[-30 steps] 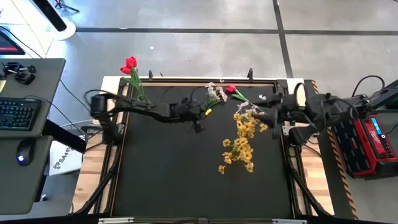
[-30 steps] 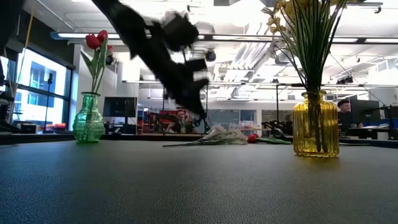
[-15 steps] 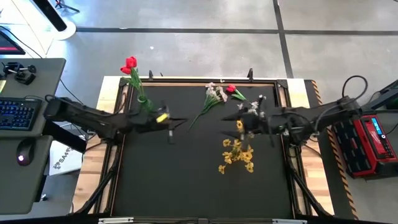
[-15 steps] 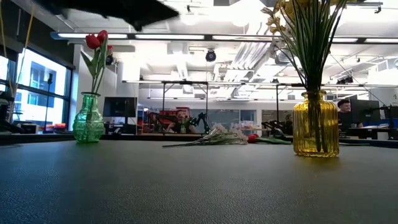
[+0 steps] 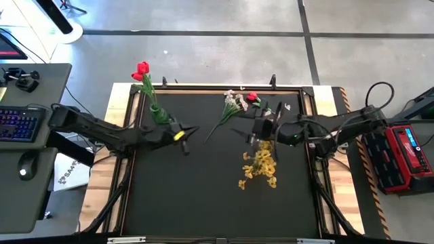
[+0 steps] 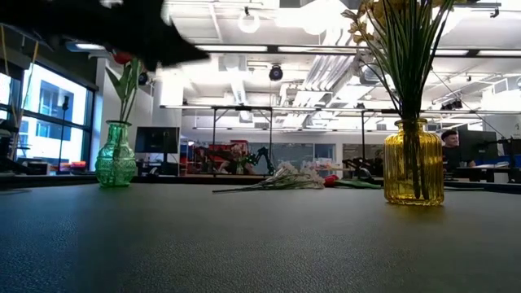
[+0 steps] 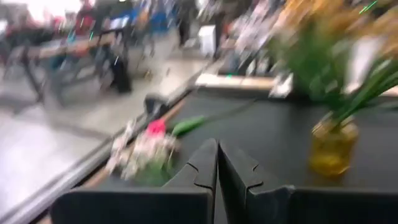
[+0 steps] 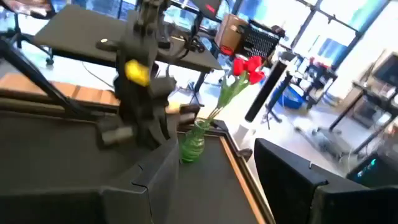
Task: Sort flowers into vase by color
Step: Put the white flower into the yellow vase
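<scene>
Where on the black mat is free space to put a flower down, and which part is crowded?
The near half of the black mat is bare, bordered by the yellow flowers and the green vase farther back. The far edge is crowded: the whitish spray and red tulip lie there, with the right gripper just beside them.

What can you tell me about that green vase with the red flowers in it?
The green vase looks like ribbed, see-through glass, with a round belly, a narrow neck and a flared rim. It stands upright near the table's far left corner. In it stand red tulips on long green stems with leaves. Neither gripper touches it.
</scene>
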Action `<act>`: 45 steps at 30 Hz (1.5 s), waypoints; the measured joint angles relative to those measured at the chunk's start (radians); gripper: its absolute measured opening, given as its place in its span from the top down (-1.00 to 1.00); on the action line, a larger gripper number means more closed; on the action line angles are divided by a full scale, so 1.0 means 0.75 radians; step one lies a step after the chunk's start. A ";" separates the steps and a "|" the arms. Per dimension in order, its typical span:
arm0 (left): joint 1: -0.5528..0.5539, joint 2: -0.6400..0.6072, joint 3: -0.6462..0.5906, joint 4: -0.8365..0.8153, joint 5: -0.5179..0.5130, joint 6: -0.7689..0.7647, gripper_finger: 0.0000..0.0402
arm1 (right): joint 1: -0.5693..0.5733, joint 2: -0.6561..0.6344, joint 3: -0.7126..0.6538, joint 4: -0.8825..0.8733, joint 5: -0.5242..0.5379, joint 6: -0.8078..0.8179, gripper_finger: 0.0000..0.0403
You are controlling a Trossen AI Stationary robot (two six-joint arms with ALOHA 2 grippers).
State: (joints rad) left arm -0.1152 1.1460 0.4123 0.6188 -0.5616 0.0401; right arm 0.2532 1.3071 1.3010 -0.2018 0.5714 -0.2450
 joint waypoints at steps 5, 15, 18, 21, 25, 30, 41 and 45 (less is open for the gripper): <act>0.124 0.232 0.060 -0.024 0.071 -0.104 0.80 | 0.009 0.001 0.172 -0.269 -0.004 0.146 0.03; 0.299 0.642 0.249 -0.198 0.181 -0.295 0.26 | 0.091 0.003 0.234 -0.615 -0.017 0.416 0.03; 0.331 0.744 0.299 -0.199 0.176 -0.286 0.24 | 0.121 0.003 0.233 -0.668 -0.008 0.485 0.03; 0.361 0.832 0.346 -0.197 0.175 -0.300 0.25 | 0.151 0.003 0.233 -0.688 0.012 0.516 0.03; 0.386 0.923 0.409 -0.154 0.221 -0.306 0.32 | 0.191 0.003 0.233 -0.697 0.049 0.537 0.03; 0.390 0.982 0.438 -0.082 0.275 -0.313 0.40 | 0.239 0.003 0.232 -0.716 0.105 0.537 0.03; 0.391 1.099 0.443 -0.053 0.306 -0.367 0.70 | 0.216 0.061 0.231 -0.851 0.170 0.619 0.03; 0.385 1.111 0.444 -0.038 0.302 -0.366 0.82 | 0.177 0.134 0.231 -0.853 0.171 0.579 0.03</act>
State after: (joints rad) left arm 0.1738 1.9788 0.7452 0.5902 -0.3349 -0.2340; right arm 0.3857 1.4073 1.4744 -0.8416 0.6993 0.1895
